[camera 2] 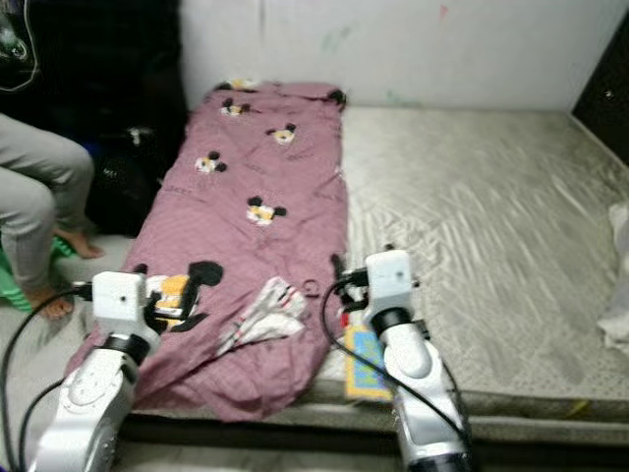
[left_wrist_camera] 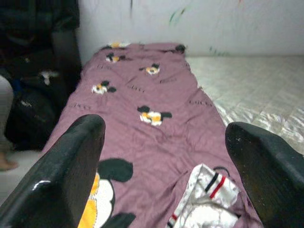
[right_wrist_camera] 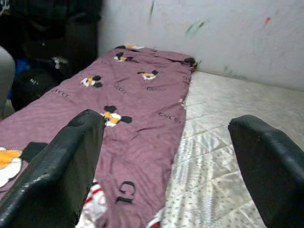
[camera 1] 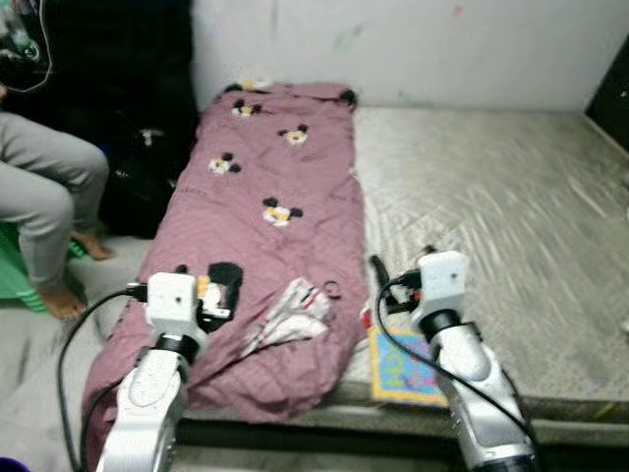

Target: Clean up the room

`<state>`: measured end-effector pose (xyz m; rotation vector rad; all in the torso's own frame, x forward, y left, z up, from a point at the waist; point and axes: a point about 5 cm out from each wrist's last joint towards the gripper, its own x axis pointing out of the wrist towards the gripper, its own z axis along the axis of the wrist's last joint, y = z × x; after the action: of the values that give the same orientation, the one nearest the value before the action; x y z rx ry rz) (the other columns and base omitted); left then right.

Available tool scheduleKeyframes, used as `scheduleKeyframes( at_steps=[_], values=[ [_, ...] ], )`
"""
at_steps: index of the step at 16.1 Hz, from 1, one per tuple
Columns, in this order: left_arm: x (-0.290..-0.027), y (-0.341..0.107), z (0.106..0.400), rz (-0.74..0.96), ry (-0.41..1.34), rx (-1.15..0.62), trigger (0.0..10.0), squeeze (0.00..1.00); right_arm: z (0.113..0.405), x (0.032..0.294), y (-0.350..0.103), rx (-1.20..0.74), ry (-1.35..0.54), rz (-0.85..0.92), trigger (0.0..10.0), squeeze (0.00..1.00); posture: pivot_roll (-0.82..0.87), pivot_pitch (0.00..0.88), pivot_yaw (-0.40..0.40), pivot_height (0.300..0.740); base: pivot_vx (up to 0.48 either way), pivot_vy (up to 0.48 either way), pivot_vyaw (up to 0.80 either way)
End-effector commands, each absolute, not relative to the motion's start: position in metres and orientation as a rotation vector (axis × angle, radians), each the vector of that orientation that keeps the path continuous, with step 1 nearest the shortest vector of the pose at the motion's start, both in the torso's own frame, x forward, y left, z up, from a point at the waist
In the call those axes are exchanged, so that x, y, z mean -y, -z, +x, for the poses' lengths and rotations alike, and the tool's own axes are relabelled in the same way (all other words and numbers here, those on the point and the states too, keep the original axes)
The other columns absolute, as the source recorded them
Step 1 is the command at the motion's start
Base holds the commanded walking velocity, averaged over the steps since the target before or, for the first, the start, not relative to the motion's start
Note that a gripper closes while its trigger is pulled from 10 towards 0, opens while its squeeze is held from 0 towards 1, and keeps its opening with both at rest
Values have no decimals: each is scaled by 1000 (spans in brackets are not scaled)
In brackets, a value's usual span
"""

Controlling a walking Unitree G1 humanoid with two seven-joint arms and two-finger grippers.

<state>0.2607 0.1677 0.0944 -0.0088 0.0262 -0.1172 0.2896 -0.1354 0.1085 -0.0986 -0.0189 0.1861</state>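
A mauve blanket (camera 1: 270, 167) printed with cartoon mice lies lengthwise along the left side of a bare grey mattress (camera 1: 491, 206). A crumpled white cloth with red and dark stripes (camera 1: 290, 313) rests on the blanket near its front end. My left gripper (left_wrist_camera: 164, 147) is open and hovers well above the blanket's front left part, with the white cloth (left_wrist_camera: 204, 199) just ahead on its right. My right gripper (right_wrist_camera: 166, 156) is open too, held above the blanket's right edge where it meets the mattress. Nothing is between either pair of fingers.
A colourful flat book (camera 1: 403, 372) lies at the mattress's front edge under my right arm. A person in grey trousers (camera 1: 44, 187) sits at the left on a green stool (camera 1: 15, 275). Black bags (camera 1: 138, 177) stand by the wall. A white bundle (camera 2: 619, 285) lies at the far right.
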Motion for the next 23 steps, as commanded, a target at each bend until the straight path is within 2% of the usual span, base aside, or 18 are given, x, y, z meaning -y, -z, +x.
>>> scheduleKeyframes(
  at_steps=[1,10,16,21,23],
  values=[
    [-165,-93,262,-13,122,-33,10000,0,292,142,-111,23,-163,-88,10000,0,-9,6,18,740,0,-281,0],
    [-166,-94,260,-11,109,-30,10000,0,295,138,-108,16,-172,-85,10000,0,15,8,8,740,0,-285,0],
    [-163,-96,258,-42,169,3,10000,0,298,139,-108,17,-167,-91,10000,0,15,0,8,740,0,0,0],
    [-163,-96,258,-42,180,4,10000,0,301,133,-105,15,-173,-89,10000,0,22,0,7,740,266,0,0],
    [-163,-96,259,-42,184,4,10000,0,303,131,-107,20,-174,-84,10000,0,21,1,10,740,266,0,-800]
  ],
)
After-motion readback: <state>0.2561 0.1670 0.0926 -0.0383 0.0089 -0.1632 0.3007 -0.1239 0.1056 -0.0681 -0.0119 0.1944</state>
